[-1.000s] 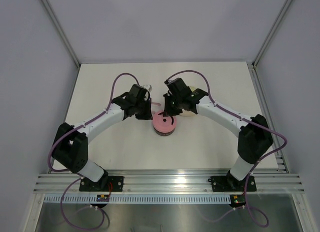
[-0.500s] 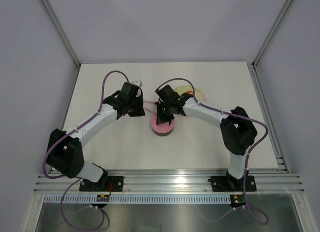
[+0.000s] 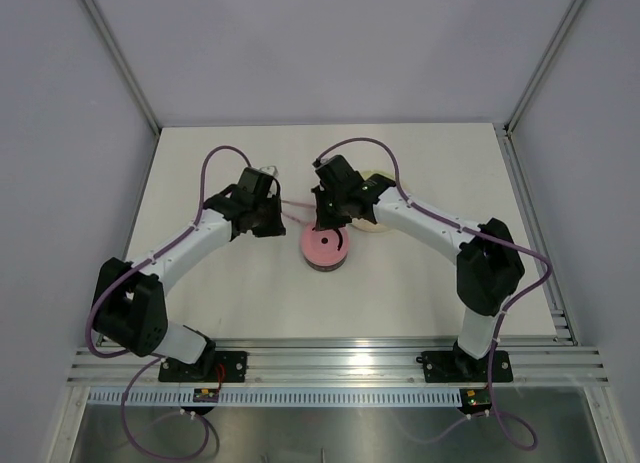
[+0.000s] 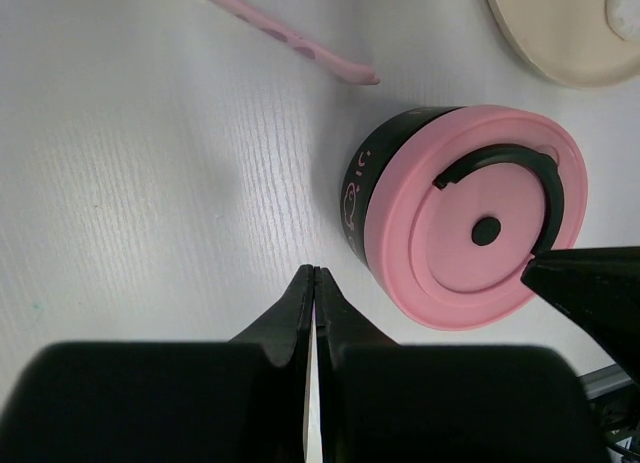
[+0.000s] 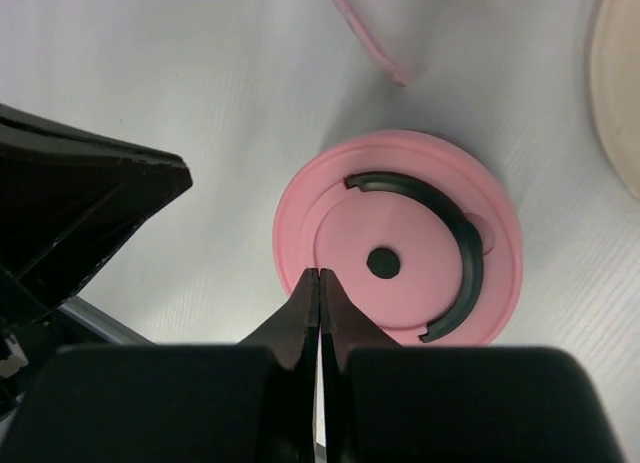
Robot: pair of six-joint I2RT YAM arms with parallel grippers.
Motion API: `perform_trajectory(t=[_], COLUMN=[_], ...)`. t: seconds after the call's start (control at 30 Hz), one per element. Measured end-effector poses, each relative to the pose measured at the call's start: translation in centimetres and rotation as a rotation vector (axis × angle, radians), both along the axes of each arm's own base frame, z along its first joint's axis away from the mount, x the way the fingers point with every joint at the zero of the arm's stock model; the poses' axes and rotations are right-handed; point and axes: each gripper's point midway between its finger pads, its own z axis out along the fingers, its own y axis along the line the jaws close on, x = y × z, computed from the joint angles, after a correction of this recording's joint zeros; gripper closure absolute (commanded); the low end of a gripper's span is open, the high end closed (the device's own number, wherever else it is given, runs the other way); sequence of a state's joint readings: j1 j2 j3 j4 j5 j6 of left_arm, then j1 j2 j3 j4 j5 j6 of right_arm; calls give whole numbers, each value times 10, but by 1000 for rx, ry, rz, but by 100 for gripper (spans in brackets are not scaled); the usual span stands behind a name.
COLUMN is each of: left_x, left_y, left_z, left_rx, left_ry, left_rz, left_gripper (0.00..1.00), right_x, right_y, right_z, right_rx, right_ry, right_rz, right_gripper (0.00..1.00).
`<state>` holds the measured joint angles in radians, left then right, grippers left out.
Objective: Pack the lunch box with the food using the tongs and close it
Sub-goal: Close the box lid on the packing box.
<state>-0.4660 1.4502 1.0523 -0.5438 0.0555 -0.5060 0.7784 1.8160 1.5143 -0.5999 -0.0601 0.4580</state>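
Since the round pink lid (image 5: 400, 248) sits flat on the dark-sided round lunch box (image 4: 362, 178) at mid-bench, what matters is lid against jaws. The right jaws are clenched on nothing, with their tips over the lid's rim on the side nearest them and the lid's centre hole just beyond; they are several centimetres above it. The left jaws are also clenched and empty, well above the bench to the side of the box and apart from it, so the right arm is clearly the nearer one. The box is round, with no long axis to line up. The thin pale pink tongs (image 4: 290, 38) lie loose on the white bench (image 4: 130, 183) just past the box, and the cream round plate (image 4: 560, 43) is off to one side. A white piece of food shows on the plate. Closing looks done, or needs only a press straight down from the right.
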Motion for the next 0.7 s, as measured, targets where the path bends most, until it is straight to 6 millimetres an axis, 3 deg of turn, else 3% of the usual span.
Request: perform_trajectory(t=[0.13, 0.3, 0.53, 0.6, 0.7], left_x=[-2, -4, -5, -5, -5], left_y=[0, -1, -1, -1, -1], left_z=[-1, -1, 8, 9, 9], left_rx=[-5, -11, -24, -25, -25], left_ry=[1, 3, -18, -20, -21], left_rz=[-3, -8, -11, -11, -11], left_gripper=[100, 100, 100, 100, 100], right_x=[10, 14, 9, 10, 20], right_y=[-9, -13, -15, -18, -17], right_z=[-10, -52, -43, -31, 3], right_rx=[-41, -89, -89, -93, -70], right_ry=[-9, 66, 75, 58, -20], right_rz=[-41, -58, -44, -43, -50], right_gripper=[100, 100, 100, 100, 100])
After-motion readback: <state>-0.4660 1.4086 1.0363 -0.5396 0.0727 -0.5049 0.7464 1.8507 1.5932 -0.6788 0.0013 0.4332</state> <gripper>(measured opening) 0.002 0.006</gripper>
